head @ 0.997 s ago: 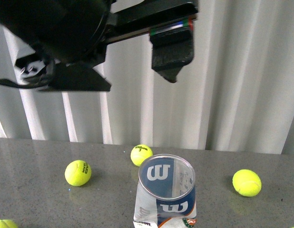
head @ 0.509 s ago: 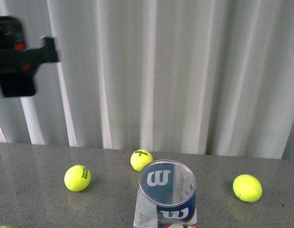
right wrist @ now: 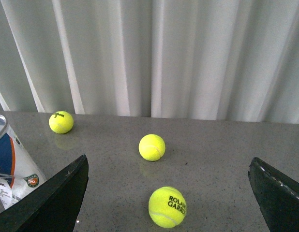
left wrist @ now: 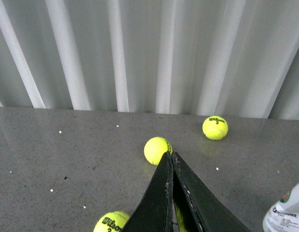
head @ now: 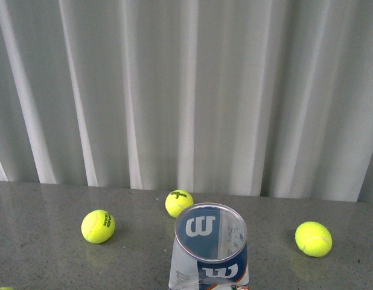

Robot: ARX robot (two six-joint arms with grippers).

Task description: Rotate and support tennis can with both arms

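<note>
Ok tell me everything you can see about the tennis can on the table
The tennis can is a clear plastic tube standing upright on the grey table, at the near middle edge of the front view, with its base cut off by the frame. A navy and white label with a white W logo wraps it, and a small round emblem shows on its side in the right wrist view. The round top looks open or clear. No balls show inside. Neither gripper touches it; loose tennis balls lie apart from it.
</note>
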